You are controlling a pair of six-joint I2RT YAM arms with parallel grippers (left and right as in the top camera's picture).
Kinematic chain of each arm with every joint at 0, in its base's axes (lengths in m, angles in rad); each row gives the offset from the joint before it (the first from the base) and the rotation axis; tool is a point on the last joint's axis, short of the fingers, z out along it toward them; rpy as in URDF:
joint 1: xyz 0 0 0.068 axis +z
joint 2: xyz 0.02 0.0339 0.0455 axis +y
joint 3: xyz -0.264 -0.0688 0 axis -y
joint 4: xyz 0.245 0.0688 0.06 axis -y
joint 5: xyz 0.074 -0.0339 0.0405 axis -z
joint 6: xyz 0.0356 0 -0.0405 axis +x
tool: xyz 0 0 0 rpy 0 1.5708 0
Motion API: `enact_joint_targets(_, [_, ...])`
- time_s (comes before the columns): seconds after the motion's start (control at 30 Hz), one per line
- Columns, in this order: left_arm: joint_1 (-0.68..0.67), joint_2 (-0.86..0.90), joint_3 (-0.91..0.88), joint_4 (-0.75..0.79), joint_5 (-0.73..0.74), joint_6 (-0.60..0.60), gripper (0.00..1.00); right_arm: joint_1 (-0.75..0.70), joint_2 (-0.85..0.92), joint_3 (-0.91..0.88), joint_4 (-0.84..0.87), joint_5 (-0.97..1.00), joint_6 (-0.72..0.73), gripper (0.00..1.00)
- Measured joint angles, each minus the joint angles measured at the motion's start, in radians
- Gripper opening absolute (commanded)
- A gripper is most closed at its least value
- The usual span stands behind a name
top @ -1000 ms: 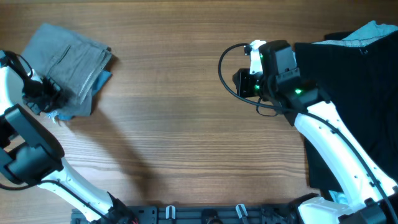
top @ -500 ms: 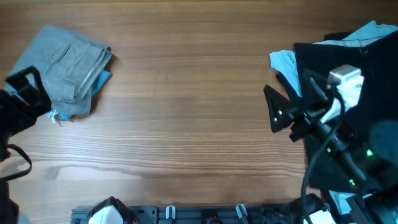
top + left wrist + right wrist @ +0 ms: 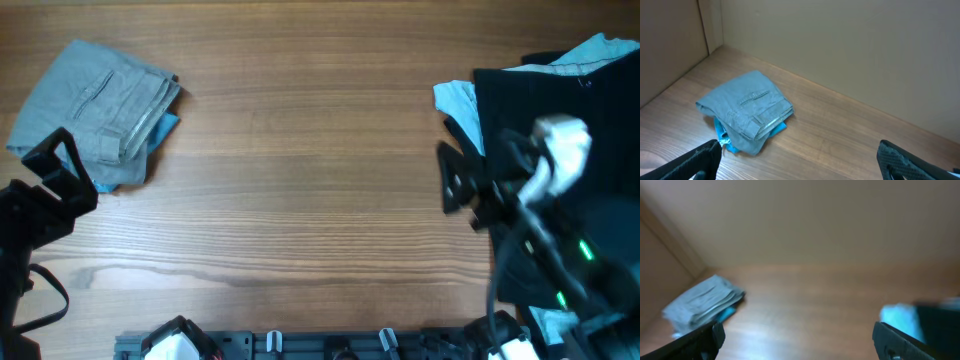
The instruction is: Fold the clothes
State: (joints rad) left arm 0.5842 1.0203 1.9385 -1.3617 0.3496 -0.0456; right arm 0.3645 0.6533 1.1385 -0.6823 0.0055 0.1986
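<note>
Grey folded trousers [image 3: 100,105] far left; black clothes pile [image 3: 620,100] right.

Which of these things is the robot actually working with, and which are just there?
Part of the job:
folded grey garment, with a blue cloth under it
black garment, not folded
light blue garment showing at its edge

Just there:
wooden table
black rail at the table's near edge

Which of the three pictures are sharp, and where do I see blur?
Overhead: the table and the folded grey clothes are sharp, but the right arm is smeared. Left wrist: sharp, seams on the clothes read clearly. Right wrist: the whole picture is soft.
</note>
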Motion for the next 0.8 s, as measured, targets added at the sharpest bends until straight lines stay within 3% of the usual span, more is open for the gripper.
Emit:
enact_joint_targets(0.1, [0.0,0.0,0.0,0.0,0.001,0.0,1.0,-0.076,-0.26,-0.116,0.019,0.033,-0.093,1.0])
enact_joint_targets(0.27, [0.0,0.001,-0.002,0.001,0.001,0.0,1.0,-0.194,-0.628,-0.406,0.087,0.039,-0.098,1.0])
enact_joint_targets(0.5, [0.0,0.002,-0.002,0.0,0.001,0.0,1.0,-0.214,-0.639,-0.753,0.297,0.013,0.063,1.0])
enact_joint_targets(0.67, [0.0,0.002,-0.002,0.0,0.001,0.0,1.0,-0.214,-0.639,-1.112,0.658,0.01,0.077,1.0])
enact_joint_targets(0.8, [0.0,0.002,-0.002,0.0,0.001,0.0,1.0,-0.216,-0.639,-1.132,0.684,0.009,0.061,1.0])
